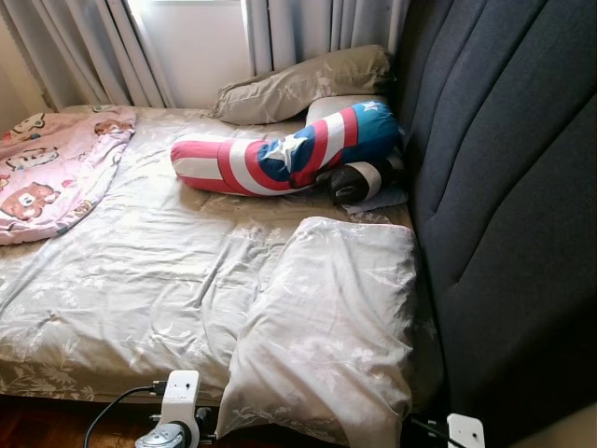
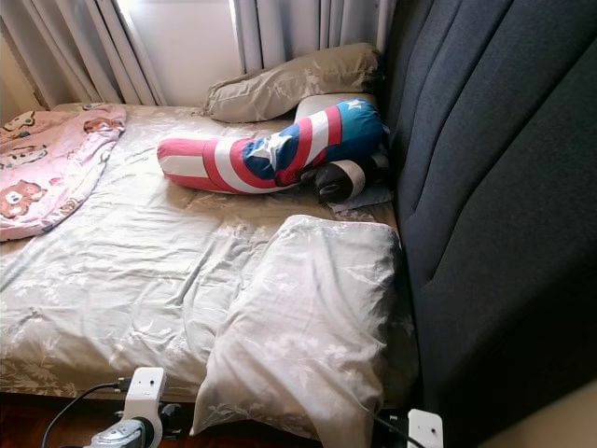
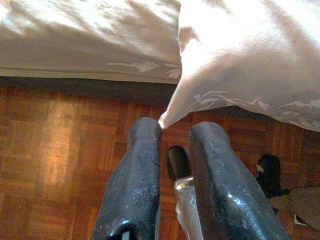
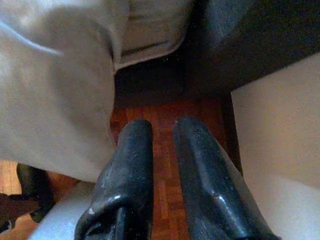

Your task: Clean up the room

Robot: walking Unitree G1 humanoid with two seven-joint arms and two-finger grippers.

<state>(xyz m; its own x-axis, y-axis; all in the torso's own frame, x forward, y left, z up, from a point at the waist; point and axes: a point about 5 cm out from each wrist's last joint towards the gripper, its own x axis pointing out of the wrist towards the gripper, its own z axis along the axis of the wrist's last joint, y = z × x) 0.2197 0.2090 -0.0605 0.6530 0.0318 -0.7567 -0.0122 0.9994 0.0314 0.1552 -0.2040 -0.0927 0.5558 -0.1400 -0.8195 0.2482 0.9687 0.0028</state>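
A bed (image 1: pixel 140 271) with a creased beige sheet lies before me. A beige pillow (image 1: pixel 326 327) lies at its near right corner, overhanging the edge; its corner (image 3: pixel 165 120) hangs just beyond my left gripper (image 3: pixel 175 132). That gripper hangs low over the wooden floor (image 3: pixel 50 150), fingers slightly apart, holding nothing. My right gripper (image 4: pixel 162 127) hangs beside the same pillow (image 4: pixel 55 90), also open and holding nothing. A red, white and blue bolster (image 1: pixel 289 149) lies across the bed's far part.
A pink bear-print blanket (image 1: pixel 51 173) is bunched at the left. A second beige pillow (image 1: pixel 298 84) rests at the back by the curtains (image 1: pixel 93 47). A black-and-white cushion (image 1: pixel 359 179) sits under the bolster. A dark padded headboard (image 1: pixel 504 187) walls the right side.
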